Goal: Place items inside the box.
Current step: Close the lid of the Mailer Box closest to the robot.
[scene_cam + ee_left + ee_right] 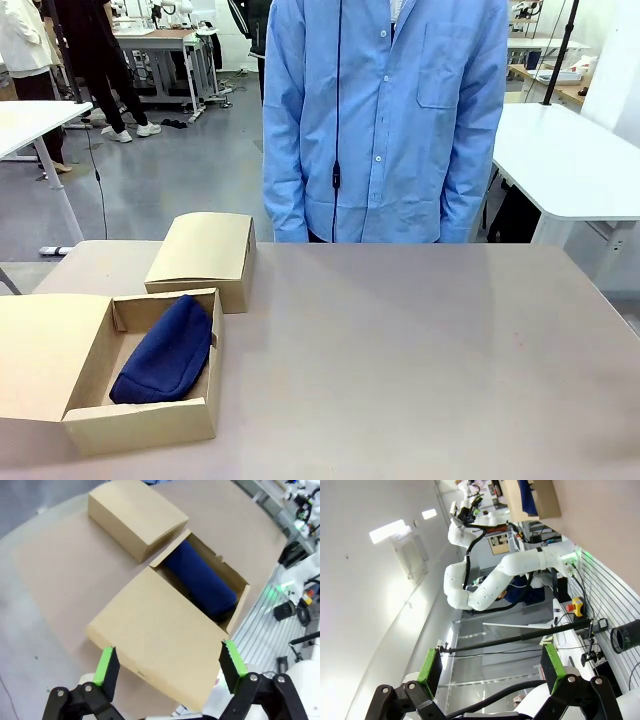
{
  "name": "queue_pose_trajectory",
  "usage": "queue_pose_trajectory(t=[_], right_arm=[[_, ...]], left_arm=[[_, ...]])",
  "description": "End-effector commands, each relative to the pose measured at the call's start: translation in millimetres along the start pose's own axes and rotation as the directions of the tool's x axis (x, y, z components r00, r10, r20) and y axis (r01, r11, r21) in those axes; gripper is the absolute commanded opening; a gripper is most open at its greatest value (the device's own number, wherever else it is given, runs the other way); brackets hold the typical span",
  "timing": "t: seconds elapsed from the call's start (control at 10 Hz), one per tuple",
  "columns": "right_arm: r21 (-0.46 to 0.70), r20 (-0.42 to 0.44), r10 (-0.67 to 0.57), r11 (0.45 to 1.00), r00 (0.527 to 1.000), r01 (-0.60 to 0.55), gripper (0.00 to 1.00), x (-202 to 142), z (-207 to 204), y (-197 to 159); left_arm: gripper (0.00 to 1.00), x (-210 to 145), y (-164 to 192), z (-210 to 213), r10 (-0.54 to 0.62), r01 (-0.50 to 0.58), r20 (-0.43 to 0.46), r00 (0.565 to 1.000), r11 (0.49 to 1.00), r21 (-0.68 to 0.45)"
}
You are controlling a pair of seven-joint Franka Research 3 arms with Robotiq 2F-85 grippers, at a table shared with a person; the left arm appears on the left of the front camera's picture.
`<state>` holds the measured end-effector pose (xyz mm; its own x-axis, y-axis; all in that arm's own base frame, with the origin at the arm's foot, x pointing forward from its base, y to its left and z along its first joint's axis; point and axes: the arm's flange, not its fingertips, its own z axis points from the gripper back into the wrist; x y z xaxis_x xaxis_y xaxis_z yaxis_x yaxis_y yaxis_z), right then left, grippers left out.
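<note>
Lying inside the open box [150,420]: navy pencil case [165,352], slanted along its length. Closed second box [203,252] just behind. Left gripper [170,664]: jaws apart, empty, above the lid flap. Right gripper [491,667]: jaws apart, empty. Advice: lay further items beside the case, clear of the flap.

**Count of things on the table**

Two cardboard boxes: one open box [150,415] at the lower left of the front view, one closed box [203,257] just above it. One navy pencil case [165,352] lies inside the open box. One person [385,120] stands at the upper centre. Two white tables show behind: one at the left edge [35,115], one at the right [570,165].
</note>
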<state>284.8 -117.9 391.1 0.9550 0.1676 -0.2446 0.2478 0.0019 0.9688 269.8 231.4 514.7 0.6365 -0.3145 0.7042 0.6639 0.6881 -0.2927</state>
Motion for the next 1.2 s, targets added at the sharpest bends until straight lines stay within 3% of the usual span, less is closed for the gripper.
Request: queue_pose_trajectory(t=[0.0, 0.1, 0.2, 0.3, 0.4, 0.6, 0.7, 0.8, 0.9, 1.0, 1.1], right_arm=[[0.003, 0.019, -0.015, 1.000, 1.000, 0.015, 1.00, -0.2, -2.8, 2.5], [0.003, 0.019, -0.015, 1.000, 1.000, 0.015, 1.00, -0.2, -2.8, 2.5], [0.003, 0.019, -0.015, 1.000, 1.000, 0.015, 1.00, -0.2, -2.8, 2.5], [0.003, 0.019, -0.015, 1.000, 1.000, 0.015, 1.00, -0.2, -2.8, 2.5], [0.003, 0.019, -0.015, 1.000, 1.000, 0.015, 1.00, -0.2, -2.8, 2.5], [0.003, 0.019, -0.015, 1.000, 1.000, 0.015, 1.00, -0.2, -2.8, 2.5], [0.003, 0.019, -0.015, 1.000, 1.000, 0.015, 1.00, -0.2, -2.8, 2.5], [0.003, 0.019, -0.015, 1.000, 1.000, 0.015, 1.00, -0.2, -2.8, 2.5], [0.003, 0.019, -0.015, 1.000, 1.000, 0.015, 1.00, -0.2, -2.8, 2.5], [0.003, 0.019, -0.015, 1.000, 1.000, 0.015, 1.00, -0.2, -2.8, 2.5], [0.003, 0.019, -0.015, 1.000, 1.000, 0.015, 1.00, -0.2, -2.8, 2.5]], left_arm=[[1.00, 1.5, -0.4, -2.5, -0.022, 0.028, 0.075, 0.997, 0.996, -0.082], [1.00, 0.0, 0.0, 0.0, 0.000, 0.000, 0.000, 1.000, 1.000, 0.000], [1.00, 17.4, 7.5, -16.9, -0.255, 0.227, -0.157, 0.954, 0.958, -0.175], [1.00, 16.9, 22.4, -26.0, -0.611, 0.572, -0.119, 0.783, 0.781, -0.249], [1.00, 5.4, 29.7, -22.7, -0.740, 0.711, -0.109, 0.664, 0.670, -0.215], [1.00, -7.1, 37.8, -14.1, -0.833, 0.828, -0.047, 0.551, 0.553, -0.093], [1.00, 17.4, 19.5, -33.0, -0.523, 0.487, -0.191, 0.830, 0.848, -0.208], [1.00, 17.4, 19.5, -33.0, -0.523, 0.487, -0.191, 0.830, 0.848, -0.208], [1.00, 7.4, 29.7, -22.0, -0.656, 0.625, -0.188, 0.731, 0.754, -0.201], [1.00, 1.4, 26.1, -31.7, -0.713, 0.663, -0.246, 0.656, 0.701, -0.263], [1.00, -10.6, 41.3, -36.7, -0.674, 0.624, -0.231, 0.702, 0.738, -0.259]])
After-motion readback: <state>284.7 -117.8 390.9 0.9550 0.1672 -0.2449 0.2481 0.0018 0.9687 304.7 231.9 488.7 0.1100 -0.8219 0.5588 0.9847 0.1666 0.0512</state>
